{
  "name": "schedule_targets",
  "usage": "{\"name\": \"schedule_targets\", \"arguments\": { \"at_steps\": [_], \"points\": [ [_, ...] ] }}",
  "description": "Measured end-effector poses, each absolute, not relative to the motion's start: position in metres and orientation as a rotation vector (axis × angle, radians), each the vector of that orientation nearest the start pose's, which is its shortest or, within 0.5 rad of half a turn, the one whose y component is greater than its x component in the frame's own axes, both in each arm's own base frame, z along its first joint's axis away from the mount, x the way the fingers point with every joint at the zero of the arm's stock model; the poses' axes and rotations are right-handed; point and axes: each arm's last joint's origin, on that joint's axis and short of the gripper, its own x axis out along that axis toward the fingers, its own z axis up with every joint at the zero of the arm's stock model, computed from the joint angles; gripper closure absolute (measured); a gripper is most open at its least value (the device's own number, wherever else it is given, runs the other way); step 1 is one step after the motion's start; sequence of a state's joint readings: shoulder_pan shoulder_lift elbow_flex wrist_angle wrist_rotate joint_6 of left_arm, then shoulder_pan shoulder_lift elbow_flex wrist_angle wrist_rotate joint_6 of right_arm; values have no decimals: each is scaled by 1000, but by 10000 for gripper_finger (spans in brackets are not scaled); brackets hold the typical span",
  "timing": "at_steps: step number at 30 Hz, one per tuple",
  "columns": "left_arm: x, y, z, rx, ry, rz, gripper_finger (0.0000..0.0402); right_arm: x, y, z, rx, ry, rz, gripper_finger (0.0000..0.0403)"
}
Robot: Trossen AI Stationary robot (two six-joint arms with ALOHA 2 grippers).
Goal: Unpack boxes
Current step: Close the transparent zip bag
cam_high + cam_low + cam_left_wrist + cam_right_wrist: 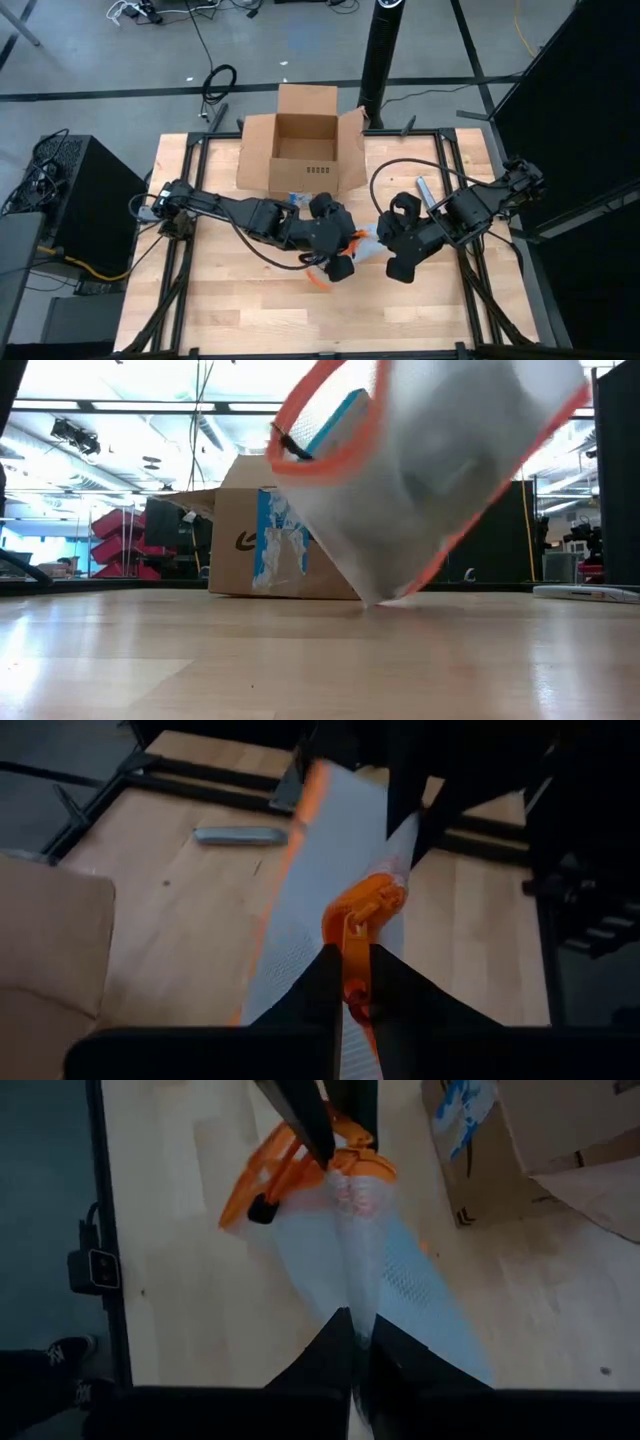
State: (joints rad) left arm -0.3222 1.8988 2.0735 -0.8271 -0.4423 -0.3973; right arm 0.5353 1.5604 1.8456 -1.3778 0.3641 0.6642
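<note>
Grippers meet over mid-table, and you have both clamped on one pouch [368,243]. Your left gripper [355,1005] pinches the pouch's orange zipper end [365,905] between closed fingers. Your right gripper [357,1348] is closed on the clear opposite end. From above, the left gripper [338,262] sits at 9 o'clock of the pouch and the right gripper [395,262] at 3 o'clock. In the low view the pouch [440,470] hangs tilted with its lowest corner at or just above the table [300,660]; you cannot tell whether it touches.

Your box [303,150] stands at 12 o'clock of the grippers, near the table's far edge, flaps spread wide. Its blue-and-white label [278,545] faces the low camera. A small grey cylinder [427,193] lies on the table at 1 o'clock of the right gripper.
</note>
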Motion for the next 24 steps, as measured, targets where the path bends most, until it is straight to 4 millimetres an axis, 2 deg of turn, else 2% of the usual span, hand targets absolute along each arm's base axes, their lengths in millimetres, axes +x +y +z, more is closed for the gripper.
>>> {"name": "schedule_targets", "arguments": {
  "at_steps": [8,24],
  "points": [
    [394,-118,399,-146,563,233,384,244,133,422,63,905,-143,403],
    [399,-120,411,-204,442,207,383,254,130,427,46,829,-112,330]
  ]
}}
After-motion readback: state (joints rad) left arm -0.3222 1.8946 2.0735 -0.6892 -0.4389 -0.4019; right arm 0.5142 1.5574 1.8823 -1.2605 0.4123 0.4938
